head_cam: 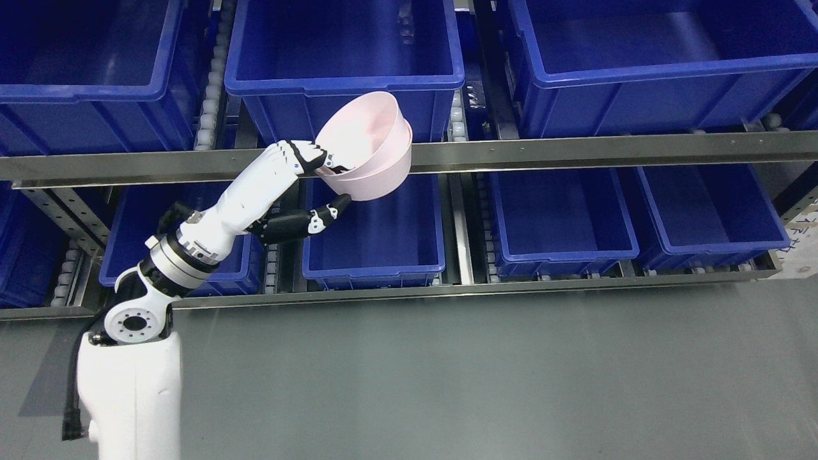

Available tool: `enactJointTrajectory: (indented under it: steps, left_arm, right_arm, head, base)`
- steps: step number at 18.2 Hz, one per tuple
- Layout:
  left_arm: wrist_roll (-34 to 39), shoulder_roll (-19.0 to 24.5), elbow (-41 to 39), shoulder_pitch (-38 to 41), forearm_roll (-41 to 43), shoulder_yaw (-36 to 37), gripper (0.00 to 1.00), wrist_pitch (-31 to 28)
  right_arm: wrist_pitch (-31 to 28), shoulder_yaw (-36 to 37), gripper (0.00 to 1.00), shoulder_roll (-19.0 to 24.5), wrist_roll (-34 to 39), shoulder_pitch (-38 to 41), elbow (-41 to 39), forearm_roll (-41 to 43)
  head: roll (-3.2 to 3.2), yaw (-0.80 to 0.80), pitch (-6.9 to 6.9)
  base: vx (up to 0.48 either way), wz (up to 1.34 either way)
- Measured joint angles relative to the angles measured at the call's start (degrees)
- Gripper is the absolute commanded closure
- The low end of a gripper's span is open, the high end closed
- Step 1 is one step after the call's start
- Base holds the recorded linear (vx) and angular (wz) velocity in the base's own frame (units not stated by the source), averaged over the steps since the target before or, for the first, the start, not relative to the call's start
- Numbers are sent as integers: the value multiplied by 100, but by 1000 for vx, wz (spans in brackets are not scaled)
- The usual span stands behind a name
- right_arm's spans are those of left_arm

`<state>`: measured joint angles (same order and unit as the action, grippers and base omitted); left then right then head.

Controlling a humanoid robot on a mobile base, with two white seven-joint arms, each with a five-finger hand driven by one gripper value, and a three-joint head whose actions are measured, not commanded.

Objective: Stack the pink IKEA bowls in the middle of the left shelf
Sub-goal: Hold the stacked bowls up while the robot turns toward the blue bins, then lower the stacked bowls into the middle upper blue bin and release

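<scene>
Left hand [313, 191] has the nested pink bowls [367, 147] pinched by the rim, tilted, mid-carry by the looks; next it needs lowering into a blue bin [345, 80].

Just one view here, from the robot's head, looking steeply down and forward at a shelf rack [575, 152] of blue bins [345, 57] with grey floor [479, 383] below. It's pretty close in: the bins run off the top and both sides, and the left arm [211, 230] comes up from the lower left.
</scene>
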<state>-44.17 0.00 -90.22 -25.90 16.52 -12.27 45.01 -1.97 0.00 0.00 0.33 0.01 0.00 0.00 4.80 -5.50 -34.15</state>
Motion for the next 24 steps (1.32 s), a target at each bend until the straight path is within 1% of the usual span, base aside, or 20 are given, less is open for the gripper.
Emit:
enactJointTrajectory:
  steps: [6,11,19,24]
  left_arm:
    - [0,0,89,-580,27,189,96,2]
    - [-3,34,382,-1052,46,274,96,3]
    - [1,502,910,-1914,156,251,96,18]
    - [4,842,1148,-2155,188,230,96,12]
  right_arm:
    - [-1,0,0,0,0,0,0,0]
    - [-2,0,0,0,0,-1,0,0]
    - [-8,0,0,0,0,-2,0,0]
    - [-26,0,0,0,0,-2,0,0]
  head:
    - [0,0,1]
    - [0,0,1]
    - [0,0,1]
    - [0,0,1]
  base:
    - [0,-9]
    - [20,9]
    - [30,62]
    - [42,71]
